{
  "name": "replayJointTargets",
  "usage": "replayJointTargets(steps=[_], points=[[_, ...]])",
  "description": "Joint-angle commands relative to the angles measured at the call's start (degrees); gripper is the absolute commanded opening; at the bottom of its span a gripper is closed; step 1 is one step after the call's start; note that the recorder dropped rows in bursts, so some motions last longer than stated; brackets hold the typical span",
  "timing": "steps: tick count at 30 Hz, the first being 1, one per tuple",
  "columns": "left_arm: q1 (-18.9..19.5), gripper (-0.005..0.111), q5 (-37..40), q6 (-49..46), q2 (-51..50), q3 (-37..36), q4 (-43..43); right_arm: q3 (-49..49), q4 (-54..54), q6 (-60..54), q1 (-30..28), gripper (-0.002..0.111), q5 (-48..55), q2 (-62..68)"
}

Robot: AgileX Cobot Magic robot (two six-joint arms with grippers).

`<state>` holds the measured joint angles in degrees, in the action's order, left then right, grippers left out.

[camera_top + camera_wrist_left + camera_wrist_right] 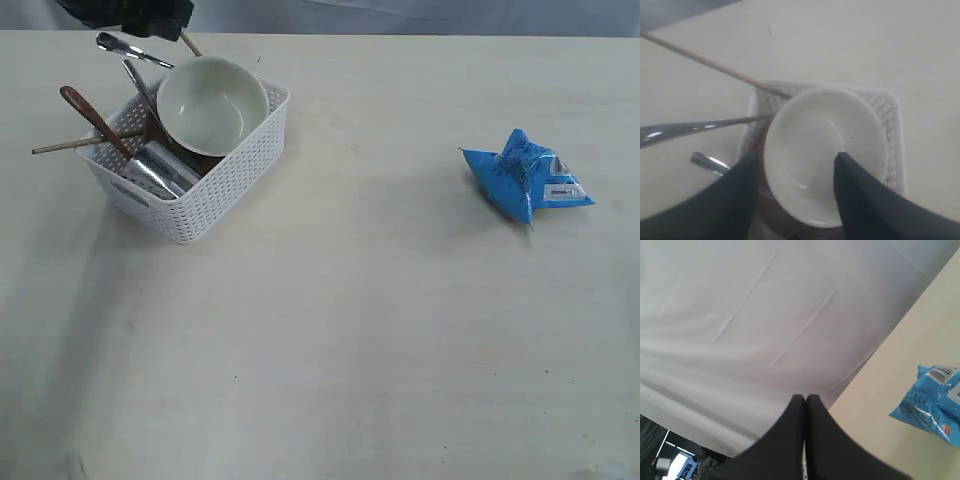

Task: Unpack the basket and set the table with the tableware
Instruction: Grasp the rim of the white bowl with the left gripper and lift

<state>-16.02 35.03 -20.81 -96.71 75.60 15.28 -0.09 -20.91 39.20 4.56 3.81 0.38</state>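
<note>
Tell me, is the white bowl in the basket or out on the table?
In the basket. The bowl rests tilted on top of the other tableware inside the basket, off the table.

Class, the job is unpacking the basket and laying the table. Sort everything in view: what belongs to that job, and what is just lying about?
Belongs to the job: basket, bowl, steel cup, wooden spoon, chopsticks, steel cutlery, table.

Just lying about: blue snack packet.
</note>
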Motion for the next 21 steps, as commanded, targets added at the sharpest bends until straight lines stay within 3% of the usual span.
replayJointTargets(steps=[1, 21], points=[[0.2, 0.045, 7.8, 2.9, -6.3, 5.1, -4.1, 0.1, 0.3, 0.0, -0.3, 0.0, 2.8, -0.4], [0.2, 0.045, 2.6, 2.9, -13.3, 5.1, -3.0, 0.1, 0.3, 0.0, -0.3, 0.0, 2.9, -0.4]])
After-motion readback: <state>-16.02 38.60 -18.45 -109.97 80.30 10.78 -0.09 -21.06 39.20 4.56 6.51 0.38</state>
